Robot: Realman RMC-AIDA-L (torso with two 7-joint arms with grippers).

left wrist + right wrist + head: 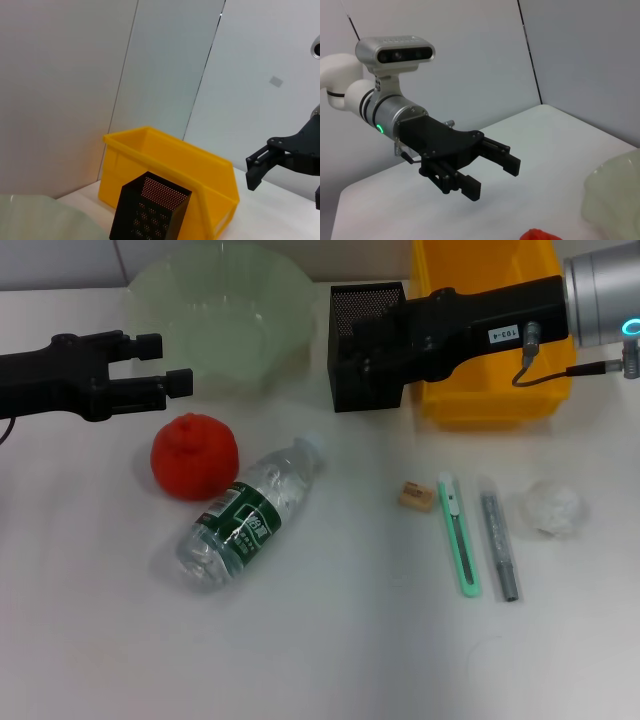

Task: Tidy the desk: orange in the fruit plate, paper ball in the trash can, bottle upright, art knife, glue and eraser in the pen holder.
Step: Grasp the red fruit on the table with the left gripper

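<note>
The orange [195, 457] lies on the desk [330, 650] in front of the fruit plate [160, 290]. Beside it the bottle [245, 515] lies on its side. Right of centre the eraser [416, 497], art knife [459, 535], glue [498, 538] and paper ball [552, 507] sit in a row. At the back stand the pen holder [365, 300] and the trash can [490, 400]. My left gripper [165, 362] hovers open above and left of the orange, holding nothing. My right gripper [350, 345] hangs open and empty in front of the pen holder.
The left wrist view shows the trash can [165, 165], the pen holder [150, 210] and the right gripper [285, 192] before grey wall panels. The right wrist view shows the left gripper [492, 180], the plate's rim [615, 200] and the orange's top [540, 235].
</note>
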